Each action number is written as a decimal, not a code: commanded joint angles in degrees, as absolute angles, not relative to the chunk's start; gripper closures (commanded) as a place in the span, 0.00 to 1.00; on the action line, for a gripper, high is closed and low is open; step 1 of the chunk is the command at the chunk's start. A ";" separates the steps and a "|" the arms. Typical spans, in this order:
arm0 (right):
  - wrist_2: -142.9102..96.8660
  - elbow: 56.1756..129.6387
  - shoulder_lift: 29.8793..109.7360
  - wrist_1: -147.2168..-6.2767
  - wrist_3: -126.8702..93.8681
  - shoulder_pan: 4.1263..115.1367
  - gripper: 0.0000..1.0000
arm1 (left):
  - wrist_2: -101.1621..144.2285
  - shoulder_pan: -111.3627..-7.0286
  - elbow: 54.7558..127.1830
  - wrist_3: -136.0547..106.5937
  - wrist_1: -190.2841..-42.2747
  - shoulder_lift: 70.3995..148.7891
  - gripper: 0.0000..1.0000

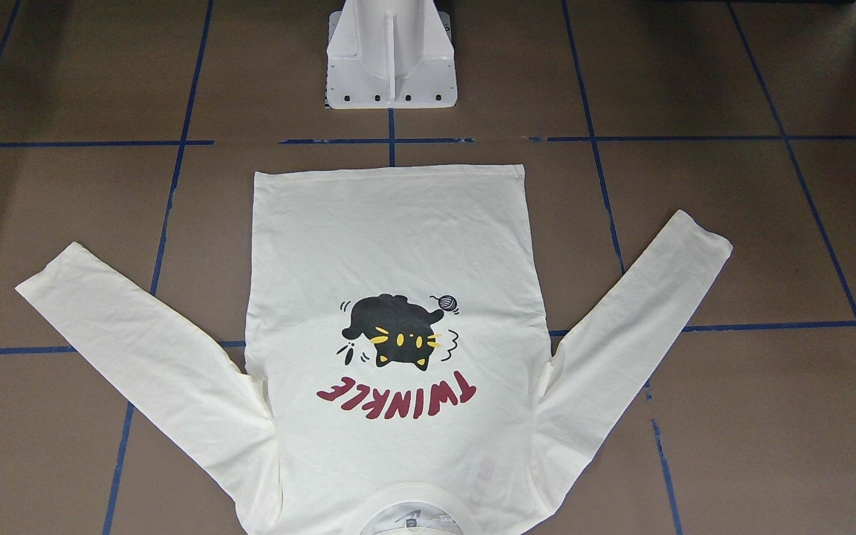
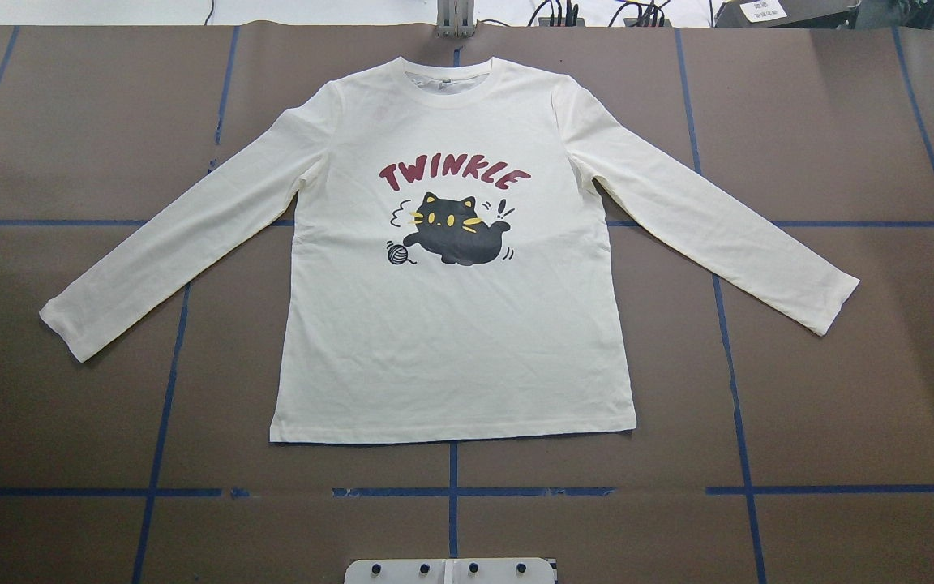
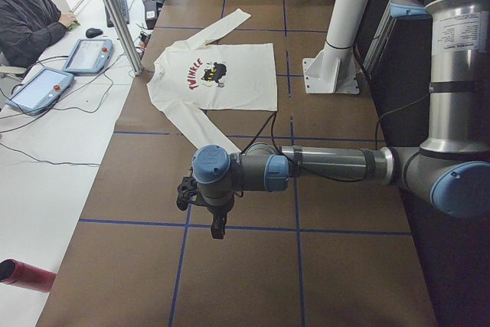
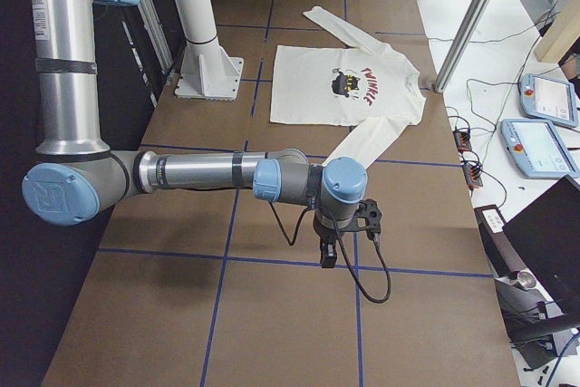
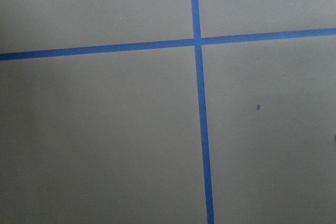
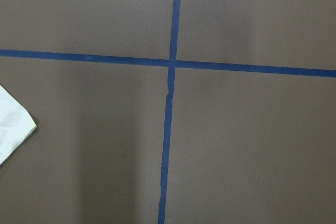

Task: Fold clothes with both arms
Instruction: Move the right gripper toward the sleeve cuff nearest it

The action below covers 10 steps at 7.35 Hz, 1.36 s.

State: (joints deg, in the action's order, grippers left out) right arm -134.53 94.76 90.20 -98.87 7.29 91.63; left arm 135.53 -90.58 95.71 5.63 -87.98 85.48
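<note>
Shirt (image 2: 451, 349) lettered "TWINKLE" lying flat, left claw (image 3: 218, 227), right claw (image 4: 326, 256), open or shut impossible to tell

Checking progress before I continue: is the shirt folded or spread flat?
Spread flat: the shirt lies print up, both sleeves stretched outward, no fold visible.

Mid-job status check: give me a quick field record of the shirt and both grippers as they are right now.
garment: cream long-sleeved shirt, flat on the brown table, cat print up, unfolded
sleeves: both spread outward
collar: on the side away from the white pedestal
left gripper: over the table, off the shirt; open or shut unclear
right gripper: over the table, near a sleeve cuff; open or shut unclear
</note>
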 commanded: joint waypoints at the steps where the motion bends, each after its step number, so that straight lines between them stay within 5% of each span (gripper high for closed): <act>1: -135.08 95.36 90.18 -98.79 6.34 91.58 0.00 | 135.53 -90.53 95.71 5.63 -89.02 85.52 0.00; 5: -141.58 96.41 86.92 -98.27 3.19 84.23 0.00 | 135.18 -90.18 94.14 5.27 -97.44 87.80 0.00; 10: -131.68 96.59 95.08 -51.65 -45.19 61.22 0.00 | 135.53 -90.09 90.63 5.01 -107.75 87.45 0.00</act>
State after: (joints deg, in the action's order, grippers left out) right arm -134.78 96.79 92.09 -61.79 -34.40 67.33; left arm 135.57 -90.09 91.93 5.16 -106.57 87.54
